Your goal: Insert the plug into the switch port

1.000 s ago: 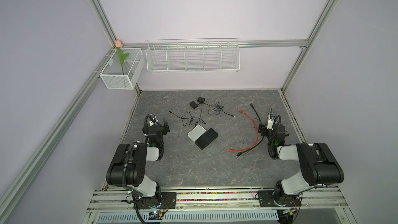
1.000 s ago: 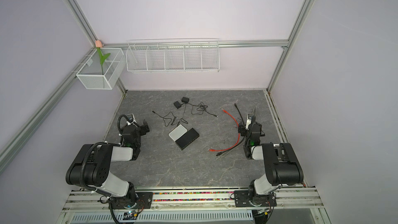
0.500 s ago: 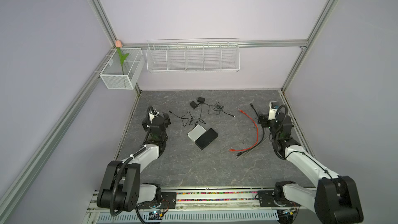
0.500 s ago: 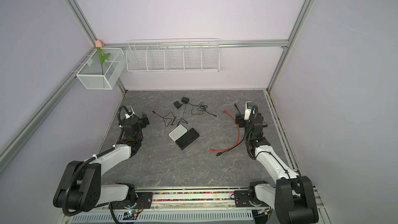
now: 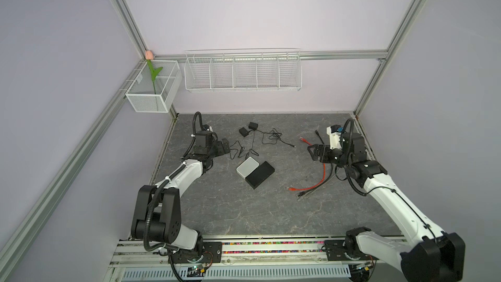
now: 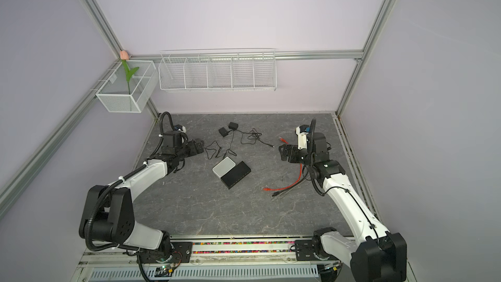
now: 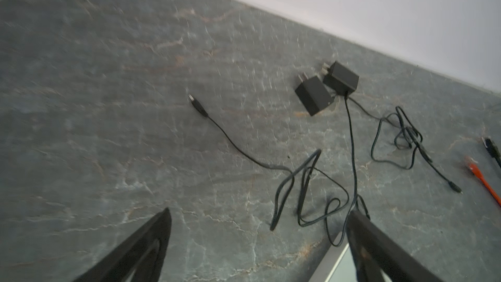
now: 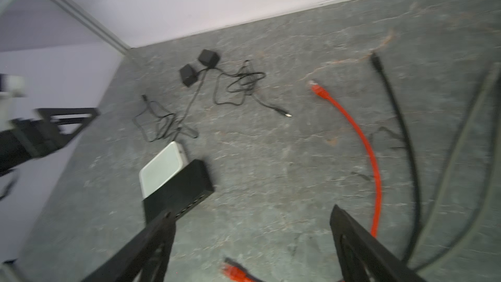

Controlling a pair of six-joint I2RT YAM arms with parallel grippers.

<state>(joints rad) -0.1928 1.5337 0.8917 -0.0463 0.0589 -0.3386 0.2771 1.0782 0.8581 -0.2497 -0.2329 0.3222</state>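
Note:
The black switch (image 5: pixel 259 178) lies mid-table against a white box (image 5: pixel 247 167); its port row (image 8: pixel 189 207) faces front right. A red cable (image 5: pixel 320 183) curves at the right, with one plug (image 5: pixel 301 139) at the far end and another (image 5: pixel 292 189) at the near end. My left gripper (image 5: pixel 225 146) hovers open left of the switch, over thin black cords (image 7: pixel 287 185). Open as well, my right gripper (image 5: pixel 314 153) hangs above the table between the switch and the red cable (image 8: pixel 366 145). In the wrist views both the left gripper (image 7: pixel 259 212) and the right gripper (image 8: pixel 252 211) are empty.
Two black power adapters (image 5: pixel 248 128) with tangled thin cords (image 5: pixel 271 138) lie behind the switch. A black cable (image 8: pixel 398 118) and a grey cable (image 8: pixel 461 158) run beside the red one. Wire baskets (image 5: pixel 242 71) hang on the back wall, and a smaller one (image 5: pixel 153 88) holds a tulip.
Both arms have unfolded from their low rest poses and reached up and forward. The grippers now point inward toward the middle of the table. Nothing on the table has moved.

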